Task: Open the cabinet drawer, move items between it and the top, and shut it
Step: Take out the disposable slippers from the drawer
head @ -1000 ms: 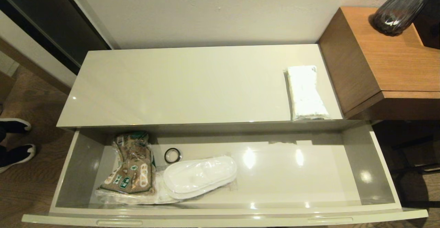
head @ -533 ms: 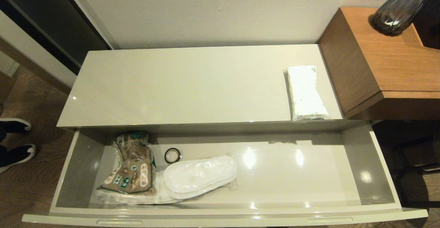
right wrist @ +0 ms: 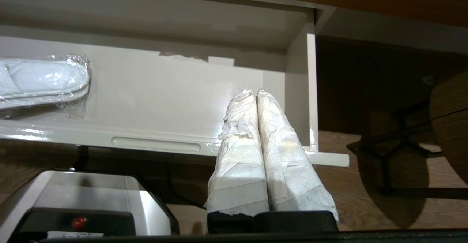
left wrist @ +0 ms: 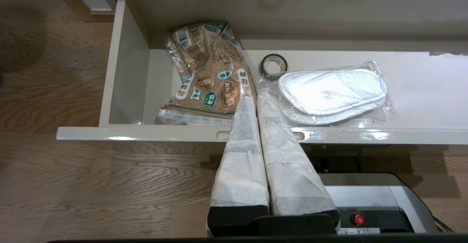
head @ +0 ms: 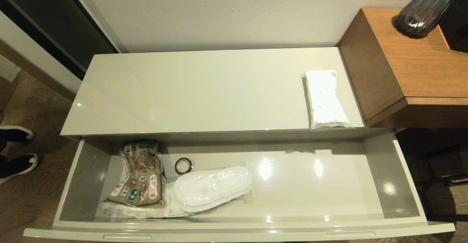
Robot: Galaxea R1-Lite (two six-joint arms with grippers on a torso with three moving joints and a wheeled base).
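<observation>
Inside the open drawer (head: 406,184), the wrapped slippers (head: 212,188) lie beside a brown packet (head: 140,179); the tissue pack (head: 324,98) rests on the top (head: 190,89). Both the left gripper (left wrist: 255,98) and right gripper (right wrist: 255,92) hover before the drawer's front, fingers clenched and grasping nothing.

Slippers (head: 212,189) in drawer (head: 329,188)

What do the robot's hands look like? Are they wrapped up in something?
Yes. The left hand has two long fingers that taper toward the tips, wrapped in wrinkly whitish-grey tape or cloth, set in a black base. The right hand looks the same: two wrapped whitish fingers, a bit yellowed in spots, on a black base. The arms themselves do not show.
</observation>
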